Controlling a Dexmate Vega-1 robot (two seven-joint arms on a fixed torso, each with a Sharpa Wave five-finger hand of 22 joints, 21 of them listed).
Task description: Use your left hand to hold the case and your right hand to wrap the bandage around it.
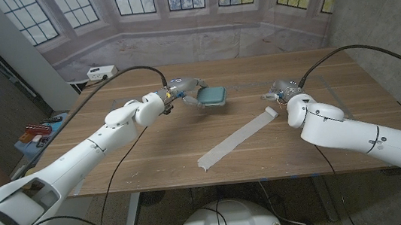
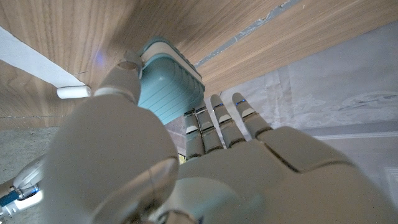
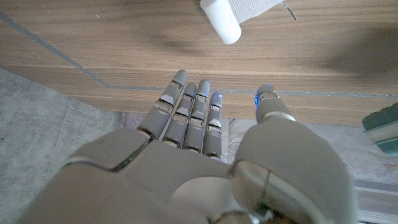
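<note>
The teal case (image 1: 214, 96) is at the back middle of the wooden table (image 1: 152, 152), tilted with a shadow under it. My left hand (image 1: 183, 90) holds it at its left end. In the left wrist view the thumb (image 2: 127, 65) presses one side of the case (image 2: 168, 87) and the fingers (image 2: 214, 121) lie along the other. The white bandage (image 1: 234, 139) lies unrolled in a long strip across the table's middle, its small roll (image 1: 270, 112) at the right end. My right hand (image 1: 283, 92) hovers just behind the roll (image 3: 221, 22), fingers (image 3: 189, 112) straight and holding nothing.
A white box (image 1: 101, 72) with a cable sits beyond the table's back left corner. Coloured items (image 1: 36, 135) lie on a low surface left of the table. A wall stands close on the right.
</note>
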